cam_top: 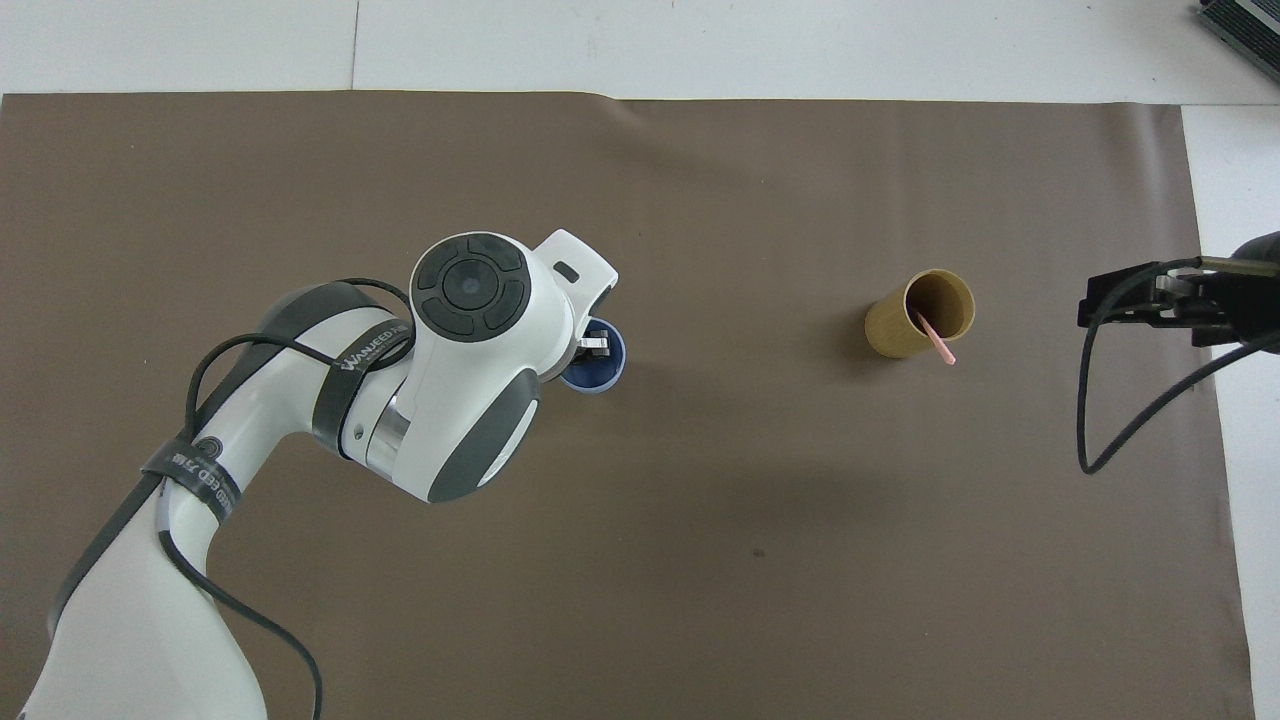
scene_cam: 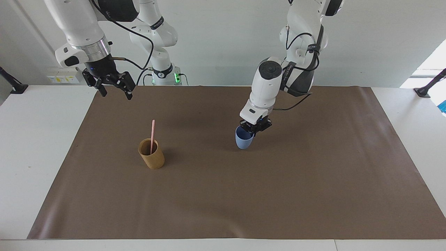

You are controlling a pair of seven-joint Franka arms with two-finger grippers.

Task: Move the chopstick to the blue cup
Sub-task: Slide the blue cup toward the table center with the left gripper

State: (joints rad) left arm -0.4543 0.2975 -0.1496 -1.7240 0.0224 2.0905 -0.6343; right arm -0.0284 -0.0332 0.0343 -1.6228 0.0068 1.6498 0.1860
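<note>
A pale pink chopstick [scene_cam: 152, 134] [cam_top: 938, 341] stands leaning in the tan cup [scene_cam: 152, 154] [cam_top: 917, 318], toward the right arm's end of the table. My left gripper [scene_cam: 254, 128] [cam_top: 597, 346] is shut on the rim of the blue cup [scene_cam: 243, 139] [cam_top: 603, 372], one finger inside it. The cup is upright, low over the middle of the mat; whether it touches the mat I cannot tell. The left arm hides part of it in the overhead view. My right gripper [scene_cam: 114, 93] [cam_top: 1128, 300] hangs open and empty over the mat's edge, beside the tan cup, waiting.
A brown mat [scene_cam: 223, 195] [cam_top: 760, 560] covers most of the white table [scene_cam: 35, 139]. A black cable [cam_top: 1090, 440] loops down from the right gripper. A dark object [cam_top: 1245, 28] sits at the table's corner farthest from the robots, at the right arm's end.
</note>
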